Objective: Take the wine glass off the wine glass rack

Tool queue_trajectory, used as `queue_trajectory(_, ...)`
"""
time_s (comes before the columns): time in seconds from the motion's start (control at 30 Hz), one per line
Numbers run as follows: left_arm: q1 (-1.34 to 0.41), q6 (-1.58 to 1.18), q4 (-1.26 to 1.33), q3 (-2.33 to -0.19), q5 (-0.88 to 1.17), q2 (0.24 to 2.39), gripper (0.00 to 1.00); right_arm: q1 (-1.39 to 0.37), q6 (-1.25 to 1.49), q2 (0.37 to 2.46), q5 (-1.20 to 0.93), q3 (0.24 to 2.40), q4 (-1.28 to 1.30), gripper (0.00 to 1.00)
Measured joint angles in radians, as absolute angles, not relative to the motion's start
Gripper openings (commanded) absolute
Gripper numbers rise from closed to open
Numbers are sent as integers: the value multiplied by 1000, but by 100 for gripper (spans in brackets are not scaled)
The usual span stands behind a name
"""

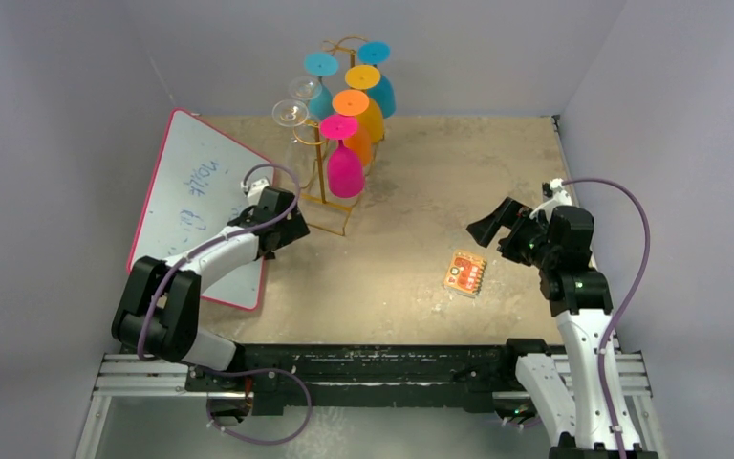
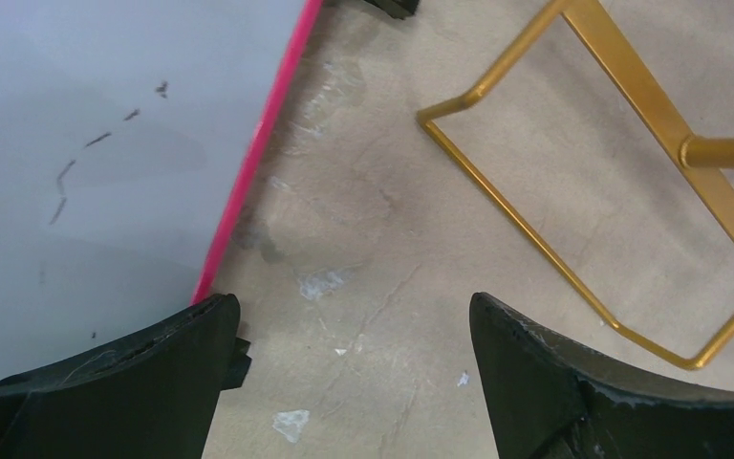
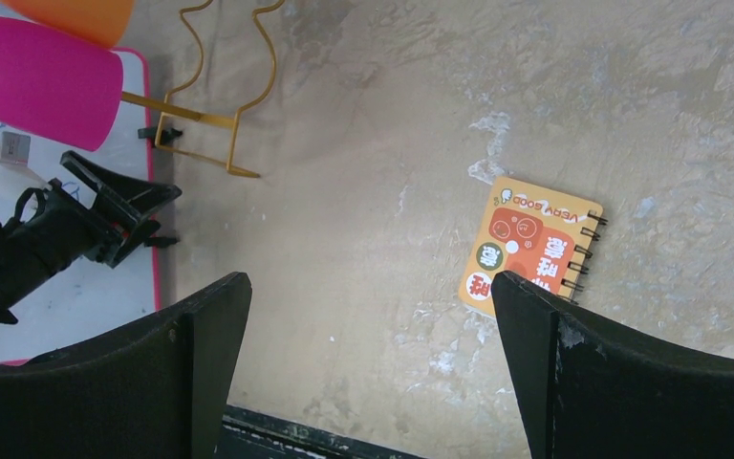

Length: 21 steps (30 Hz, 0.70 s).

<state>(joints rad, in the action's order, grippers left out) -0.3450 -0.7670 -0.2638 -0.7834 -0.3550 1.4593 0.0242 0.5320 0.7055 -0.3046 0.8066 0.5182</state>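
Observation:
The gold wire wine glass rack (image 1: 323, 196) stands at the back left of the table. Several glasses hang upside down on it: a pink one (image 1: 344, 168) at the front, orange, yellow, blue and clear ones (image 1: 290, 113) behind. My left gripper (image 1: 293, 229) is open and empty, low by the rack's front left base corner (image 2: 554, 229). My right gripper (image 1: 497, 228) is open and empty at the right, apart from the rack. The right wrist view shows the pink glass (image 3: 38, 81) and the rack's base (image 3: 201, 134).
A pink-framed whiteboard (image 1: 191, 191) lies at the left, under the left arm; its edge shows in the left wrist view (image 2: 258, 143). A small orange spiral notebook (image 1: 465, 273) lies on the table near the right gripper, also in the right wrist view (image 3: 530, 249).

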Motion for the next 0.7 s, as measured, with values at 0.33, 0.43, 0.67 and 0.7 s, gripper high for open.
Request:
queue_trajectory(0.33, -338, -739, -295, -903, -306, 1554, 84, 24, 532, 704, -305, 804, 519, 100)
queue_trajectory(0.43, -326, -736, -300, -918, -313, 1584, 82, 24, 532, 698, -303, 804, 524, 100)
queue_trajectory(0.67, -292, -719, -300, -902, -298, 1592, 78, 24, 532, 678, -297, 803, 535, 100)
queue_trajectory(0.7, -288, -718, -293, -892, -289, 1589, 77, 24, 532, 677, -297, 803, 535, 100)
